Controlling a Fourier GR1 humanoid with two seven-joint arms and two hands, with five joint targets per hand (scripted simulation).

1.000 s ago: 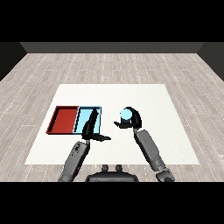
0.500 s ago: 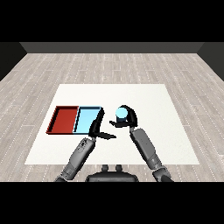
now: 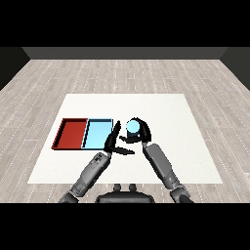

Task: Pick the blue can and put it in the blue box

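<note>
The blue can [image 3: 132, 127] shows its light blue top in the middle of the table, just right of the light blue tray [image 3: 98, 134]. My right hand [image 3: 140, 133] is curled round the can and holds it. My left hand [image 3: 114, 141] stands beside the tray's right edge, fingers straight and pointing away from me, thumb stretched towards the right hand. It holds nothing. The can's lower body is hidden by the right hand.
A red tray [image 3: 72, 133] lies against the left side of the light blue tray. Both rest on the white table [image 3: 161, 107], which stretches on to the right and far side. Grey wooden floor surrounds the table.
My right hand has carried the can leftwards, towards the light blue tray. My left hand has shifted right, off the tray and beside its right edge.
</note>
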